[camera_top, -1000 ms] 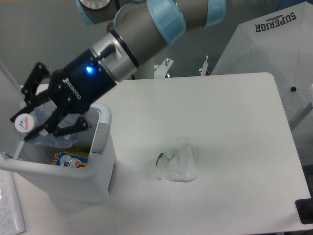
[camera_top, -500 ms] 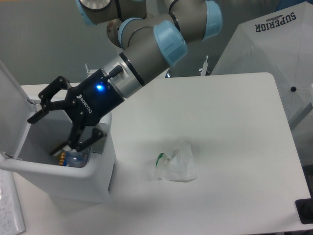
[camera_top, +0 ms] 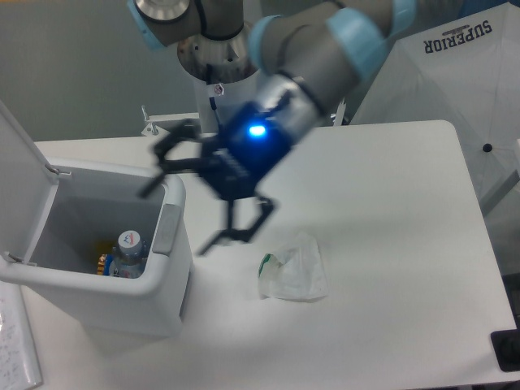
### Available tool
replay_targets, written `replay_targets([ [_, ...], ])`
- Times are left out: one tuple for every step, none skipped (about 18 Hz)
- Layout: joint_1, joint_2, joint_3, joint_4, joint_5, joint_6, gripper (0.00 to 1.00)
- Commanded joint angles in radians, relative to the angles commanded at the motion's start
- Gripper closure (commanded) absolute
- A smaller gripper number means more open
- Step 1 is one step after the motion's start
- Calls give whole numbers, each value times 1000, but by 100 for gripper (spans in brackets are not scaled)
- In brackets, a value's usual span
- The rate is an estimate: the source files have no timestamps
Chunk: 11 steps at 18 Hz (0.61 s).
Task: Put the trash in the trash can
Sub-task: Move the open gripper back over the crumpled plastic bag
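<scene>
Inside the trash can [camera_top: 166, 313], the bottle [camera_top: 127, 253] stands cap-up — claw [camera_top: 183, 203] spread, empty.

Trash can [camera_top: 122, 292]: smooth white plastic, slight sheen; grey latch tab [camera_top: 167, 229] matt. Bottle [camera_top: 127, 253] inside it: clear plastic, white cap. Wrapper [camera_top: 291, 269], at 3 o'clock from the can: thin translucent white film, crinkled, glossy in spots, sm. green mark. Table [camera_top: 382, 211]: white, smooth, matt. Gripper [camera_top: 191, 207]: black, matt, blurred. Arm [camera_top: 317, 49]: grey satin tube w/ light blue plastic caps.
</scene>
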Motion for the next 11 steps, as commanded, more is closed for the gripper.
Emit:
replay_targets([
  [32,-5,-2,-2,5,3,0],
  [63,-20,-3,-2,8,12,0],
  [86,-47,0,1,9,14,0],
  [100,-66,2,2,11,14,0],
  [105,-81,3,2,24,15,0],
  [105,-95,2,2,49,21,0],
  [105,-103,-3,2,82,35,0],
  [103,-107,-12,2,118,49,0],
  [102,-107,-21,0,150,63,0],
  [97,-112,-40,0,184,74,0],
  [95,-117,-57,0,222,83,0],
])
